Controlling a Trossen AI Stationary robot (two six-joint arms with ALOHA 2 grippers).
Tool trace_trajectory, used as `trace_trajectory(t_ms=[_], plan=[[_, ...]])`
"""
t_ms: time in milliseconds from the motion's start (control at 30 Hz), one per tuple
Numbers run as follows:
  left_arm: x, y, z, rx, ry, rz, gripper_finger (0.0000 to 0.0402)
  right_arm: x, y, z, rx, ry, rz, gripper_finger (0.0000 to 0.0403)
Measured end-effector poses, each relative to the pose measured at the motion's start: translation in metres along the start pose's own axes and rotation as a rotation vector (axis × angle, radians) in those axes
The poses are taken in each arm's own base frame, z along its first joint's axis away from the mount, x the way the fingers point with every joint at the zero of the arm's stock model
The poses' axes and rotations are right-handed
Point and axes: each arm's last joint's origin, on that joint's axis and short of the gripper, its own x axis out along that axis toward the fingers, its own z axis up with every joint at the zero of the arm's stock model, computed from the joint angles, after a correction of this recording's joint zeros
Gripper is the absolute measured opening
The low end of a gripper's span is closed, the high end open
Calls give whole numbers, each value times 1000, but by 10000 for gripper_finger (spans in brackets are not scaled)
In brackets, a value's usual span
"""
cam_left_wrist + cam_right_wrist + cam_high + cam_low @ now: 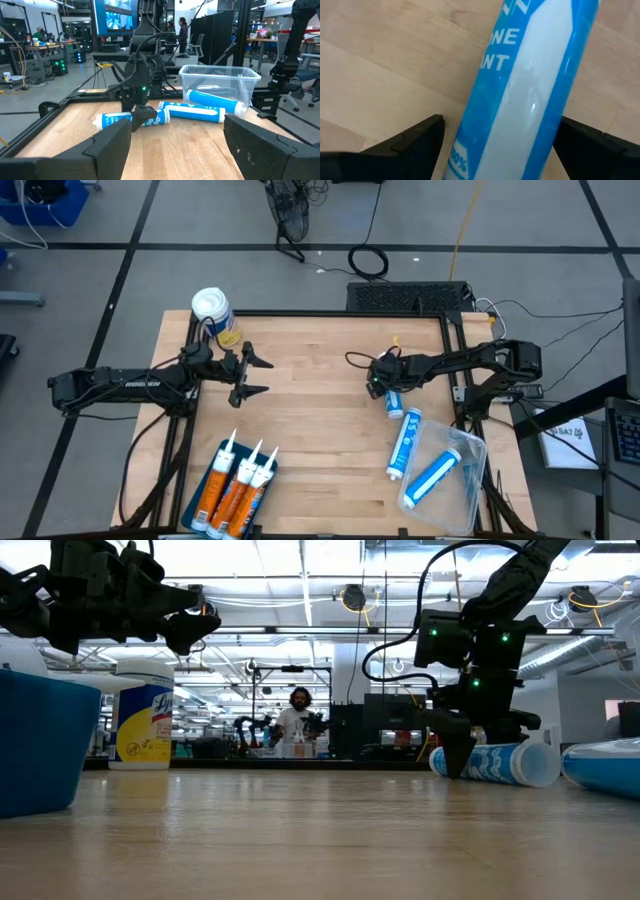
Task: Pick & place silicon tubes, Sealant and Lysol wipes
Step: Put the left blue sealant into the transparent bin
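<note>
- Overhead: left gripper (258, 376) hangs over the wooden table (320, 430) with its fingers spread and nothing between them. Lysol wipes (213, 312) stand upright just behind it at the table's far left corner. Three orange sealant tubes (237, 492) lie side by side in a blue tray (199, 502), well toward the near edge from that gripper. Right gripper (388, 392) points down at a blue-and-white silicone tube (394, 403). A second blue tube (404, 445) lies just nearer the front edge, and a third blue tube (433, 475) rests in a clear bin (468, 480).
- Table level: right gripper (458, 762) reaches to the tabletop, its fingers spread, just in front of the blue tube (497, 763) lying on its side. Left gripper (178, 620) hovers high, above and beside the Lysol wipes (141, 716). A person (298, 720) stands far behind.
- Left wrist: open fingers (107, 142) frame the right gripper (141, 114) across the table, down at the blue tube (131, 119), with the clear bin (219, 80) beyond it.
- Right wrist: blue tube (525, 90) lies between the spread fingers (410, 140), neither visibly pressing it.
</note>
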Motion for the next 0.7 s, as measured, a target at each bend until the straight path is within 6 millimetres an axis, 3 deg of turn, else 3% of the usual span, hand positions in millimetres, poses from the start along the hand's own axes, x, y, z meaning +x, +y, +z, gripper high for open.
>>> trace_trajectory(t_ms=[300, 700], plan=[[0, 0, 0, 1, 0, 0, 310, 0, -1, 0, 28, -14, -23, 333], [0, 0, 0, 0, 0, -1, 310, 0, -1, 0, 29, -16, -21, 291]])
